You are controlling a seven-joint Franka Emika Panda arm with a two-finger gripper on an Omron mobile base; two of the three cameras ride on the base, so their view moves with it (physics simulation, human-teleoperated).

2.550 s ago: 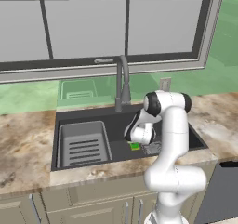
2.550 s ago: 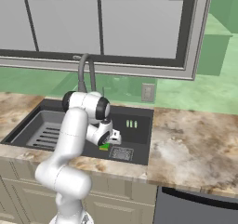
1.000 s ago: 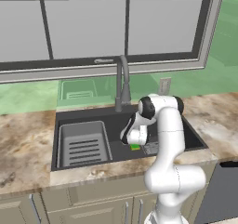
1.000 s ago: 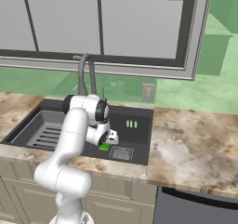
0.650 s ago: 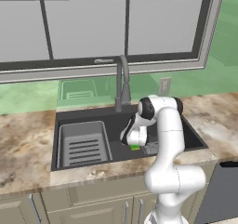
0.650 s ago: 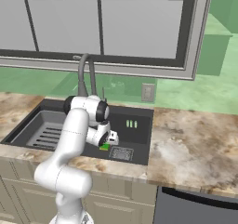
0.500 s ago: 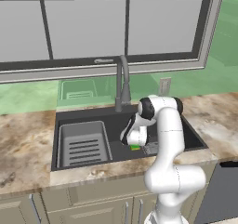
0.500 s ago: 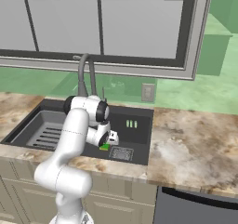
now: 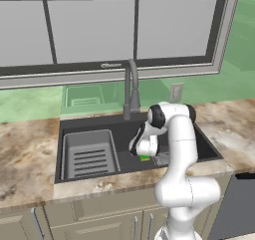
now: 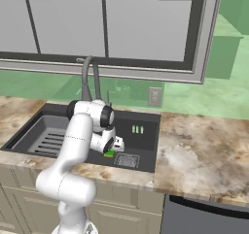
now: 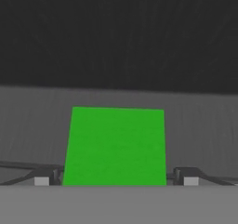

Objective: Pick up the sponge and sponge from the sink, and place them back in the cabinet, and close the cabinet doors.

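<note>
A bright green-topped sponge [image 11: 115, 146] lies flat on the floor of the wide black sink [image 9: 209, 147], just left of the square drain [image 10: 127, 160] and right of the grey slotted rack insert [image 9: 89, 152].

1. From my base cameras I see even, bright, flat rendered light with hardly any cast shadows.
2. The wide black rectangular sink basin [image 9: 204, 143] reads dark.
3. My hand camera is clear and sharp.
</note>
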